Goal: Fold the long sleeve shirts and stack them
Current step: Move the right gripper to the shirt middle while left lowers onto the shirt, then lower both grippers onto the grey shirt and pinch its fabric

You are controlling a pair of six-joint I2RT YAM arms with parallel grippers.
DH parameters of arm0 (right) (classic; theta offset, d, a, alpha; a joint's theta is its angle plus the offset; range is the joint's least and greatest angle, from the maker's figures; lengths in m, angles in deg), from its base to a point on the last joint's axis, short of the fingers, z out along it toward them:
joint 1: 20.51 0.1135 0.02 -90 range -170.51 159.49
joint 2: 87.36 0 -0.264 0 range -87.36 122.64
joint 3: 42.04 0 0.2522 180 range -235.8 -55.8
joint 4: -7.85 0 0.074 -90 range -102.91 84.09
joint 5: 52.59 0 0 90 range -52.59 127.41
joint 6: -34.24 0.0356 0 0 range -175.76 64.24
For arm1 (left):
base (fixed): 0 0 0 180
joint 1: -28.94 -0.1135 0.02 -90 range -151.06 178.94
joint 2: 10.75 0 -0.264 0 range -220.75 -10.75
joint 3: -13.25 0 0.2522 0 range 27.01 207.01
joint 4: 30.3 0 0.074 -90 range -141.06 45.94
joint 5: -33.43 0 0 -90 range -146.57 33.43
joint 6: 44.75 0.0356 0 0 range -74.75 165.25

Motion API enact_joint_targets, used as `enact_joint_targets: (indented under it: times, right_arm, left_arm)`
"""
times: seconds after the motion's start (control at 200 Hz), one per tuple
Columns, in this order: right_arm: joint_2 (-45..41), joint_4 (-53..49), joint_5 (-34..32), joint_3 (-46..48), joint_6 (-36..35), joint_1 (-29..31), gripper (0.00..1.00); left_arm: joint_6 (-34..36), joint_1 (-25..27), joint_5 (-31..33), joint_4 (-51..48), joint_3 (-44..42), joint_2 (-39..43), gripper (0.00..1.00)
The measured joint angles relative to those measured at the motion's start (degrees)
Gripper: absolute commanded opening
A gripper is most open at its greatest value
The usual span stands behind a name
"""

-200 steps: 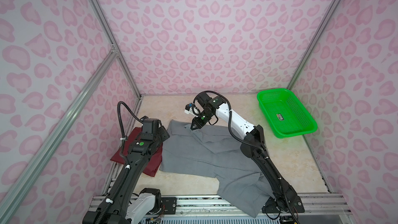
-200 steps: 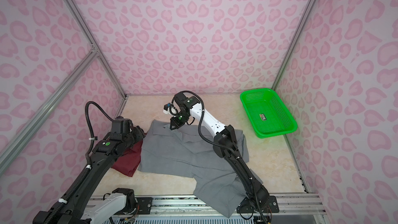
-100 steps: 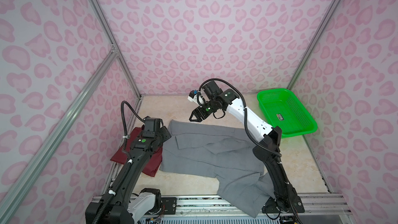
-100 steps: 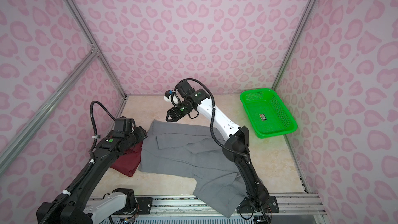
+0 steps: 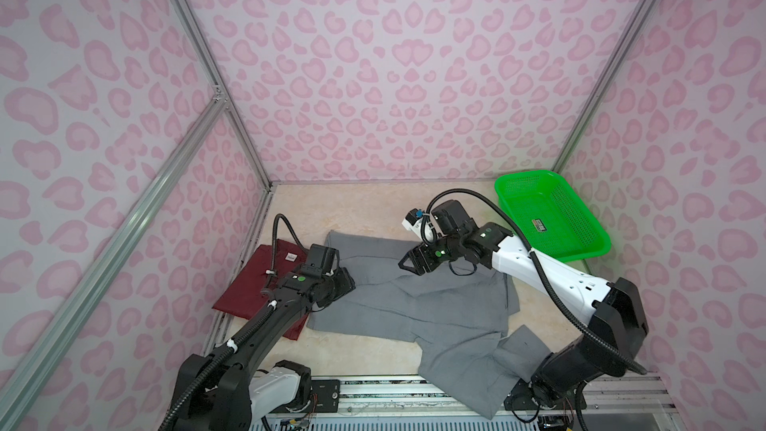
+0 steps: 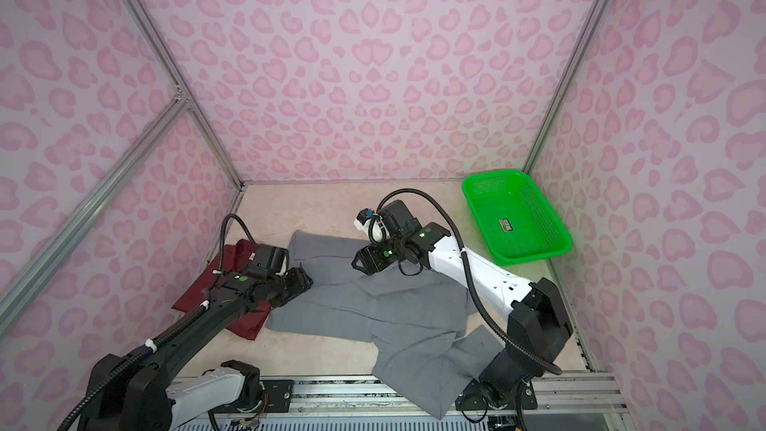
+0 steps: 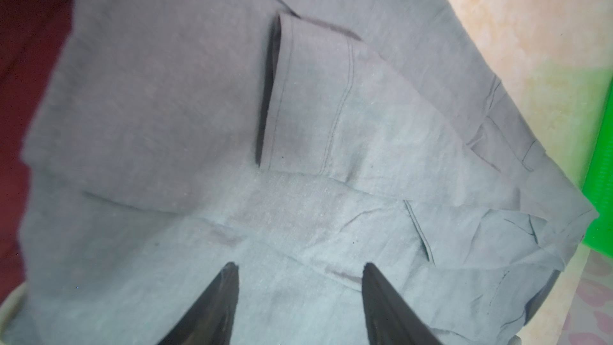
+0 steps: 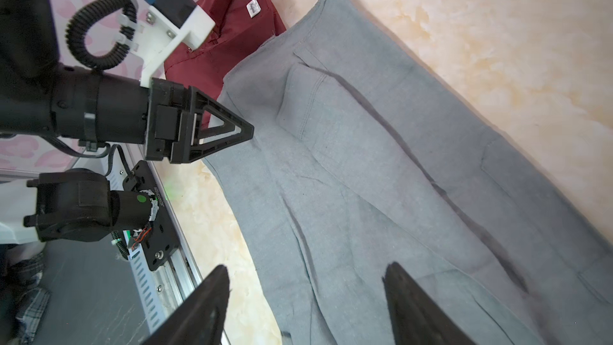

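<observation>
The grey long sleeve shirt (image 5: pixel 414 304) (image 6: pixel 373 308) lies spread on the table, with one sleeve laid across its body and another part hanging over the front edge. The maroon long sleeve shirt (image 5: pixel 253 284) (image 8: pixel 215 54) lies folded at the left, partly under the left arm, its white neck label showing. My left gripper (image 5: pixel 348 281) (image 7: pixel 300 265) is open just over the grey shirt's left edge, with only cloth (image 7: pixel 199 94) below it. My right gripper (image 5: pixel 404 265) (image 8: pixel 306 268) is open and empty above the grey shirt's far middle.
A bright green basket (image 5: pixel 539 201) (image 6: pixel 497 201) stands at the back right, with a small sticker on its floor. Pink patterned walls close in the left, back and right. A metal rail (image 5: pixel 373 391) runs along the front edge. The left gripper's fingertips (image 8: pixel 247 129) show in the right wrist view.
My right gripper has opened, let go of the grey cloth near the shirt's far left and drawn back to the right above the shirt. The left arm has moved down and to the right.
</observation>
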Motion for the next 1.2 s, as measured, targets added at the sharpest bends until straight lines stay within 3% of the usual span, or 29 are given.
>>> enact_joint_targets:
  times: [0.441,0.771,0.926,0.981,1.202]
  right_arm:
    - [-11.37,5.97,-0.61,13.57,1.92,-5.18,0.75]
    - [-13.14,8.41,-0.31,18.25,2.58,-7.26,0.75]
    - [-13.66,9.57,0.52,18.36,2.99,-7.26,0.75]
    - [-13.86,9.7,0.61,18.47,3.08,-7.28,0.75]
    - [-13.99,10.69,1.33,19.71,3.69,-7.28,0.75]
  left_arm:
    - [-1.7,1.44,2.23,6.25,4.96,-17.44,0.48]
    - [-1.22,1.55,6.43,8.11,6.86,-22.32,0.45]
    - [-0.83,1.51,8.41,8.74,7.72,-23.61,0.37]
    - [-0.83,1.51,8.76,8.74,7.87,-23.82,0.28]
    - [-0.74,1.49,10.12,8.26,8.33,-24.39,0.16]
